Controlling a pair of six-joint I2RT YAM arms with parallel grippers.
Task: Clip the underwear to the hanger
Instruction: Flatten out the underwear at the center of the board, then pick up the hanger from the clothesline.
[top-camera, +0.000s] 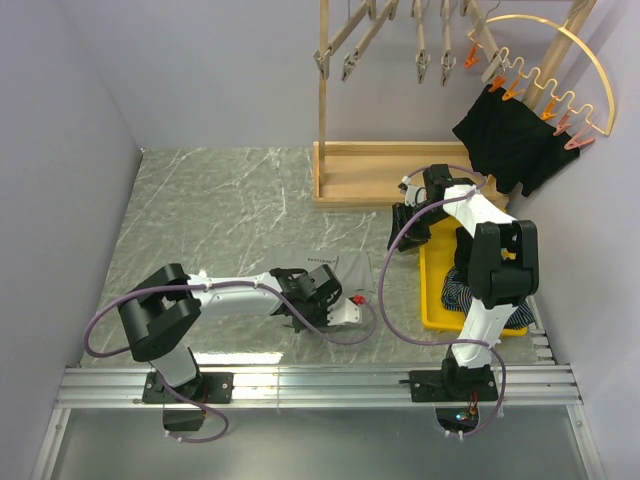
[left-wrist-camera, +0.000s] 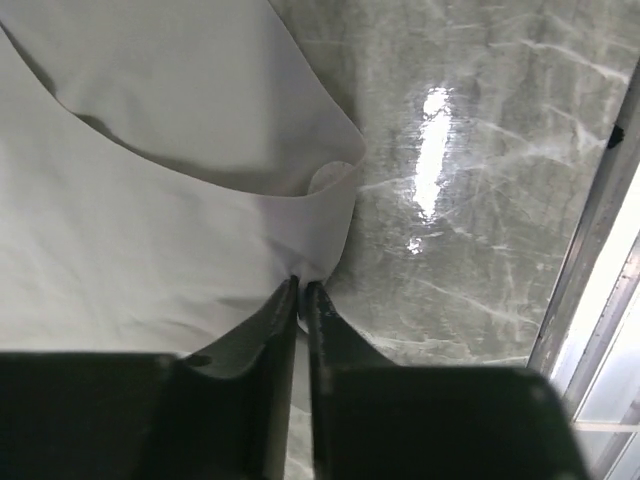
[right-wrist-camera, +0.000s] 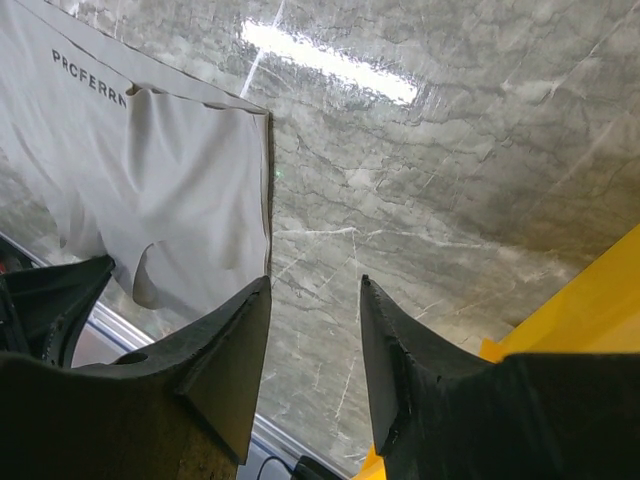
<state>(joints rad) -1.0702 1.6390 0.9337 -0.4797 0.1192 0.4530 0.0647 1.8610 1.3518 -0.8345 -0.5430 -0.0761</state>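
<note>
Two claws worked low over the marble bench (top-camera: 230, 200). The left claw (left-wrist-camera: 301, 285) was pinched nearly closed on an edge fold of the grey underwear (left-wrist-camera: 150, 250), which lay flat at the overhead view's centre. The right claw (right-wrist-camera: 315, 290) stood partly open, gripping nothing. The hanger (top-camera: 550, 90) hung at upper right, well apart.

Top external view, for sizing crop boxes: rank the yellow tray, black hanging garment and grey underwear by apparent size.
Largest, too close to rank: yellow tray (partly hidden by the right arm) and black garment.
Smallest: grey underwear.
</note>
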